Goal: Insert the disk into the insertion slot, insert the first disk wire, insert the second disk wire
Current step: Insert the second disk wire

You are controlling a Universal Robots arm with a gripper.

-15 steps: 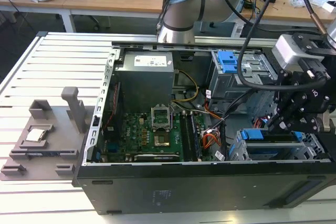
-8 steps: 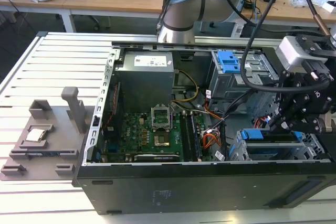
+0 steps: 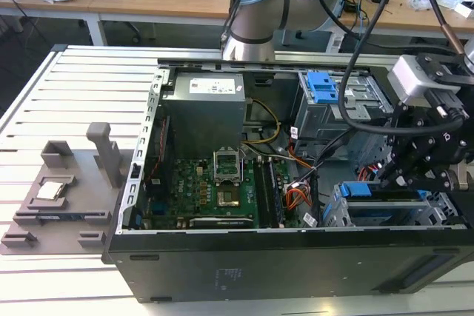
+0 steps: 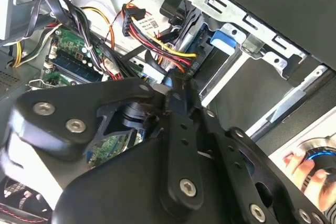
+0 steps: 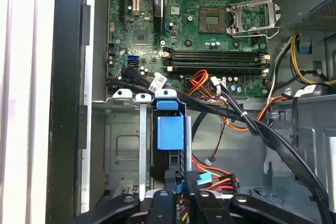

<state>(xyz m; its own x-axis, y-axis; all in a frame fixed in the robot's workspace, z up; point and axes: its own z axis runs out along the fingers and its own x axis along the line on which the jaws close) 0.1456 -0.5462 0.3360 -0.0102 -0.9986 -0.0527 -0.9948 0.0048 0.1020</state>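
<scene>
Gripper [image 5: 181, 203] at disk [image 5: 170, 132] (wires alongside)

My tool [image 5: 181, 203] is matte black with bare silver screw heads. Just beside its fingertips I see the disk [image 5: 170, 132], bright blue on its carrier, sitting in the dull grey insertion slot [image 5: 123, 145]. Close by the tool runs a bundle of red, orange, yellow and black wires [image 5: 215, 179]. Beyond it I read the motherboard [image 5: 199, 30] as dark green with 4 black memory slots. Farther off, the desk [image 3: 67, 94] is white with ribbed stripes, and the computer case [image 3: 244, 268] is black.
</scene>
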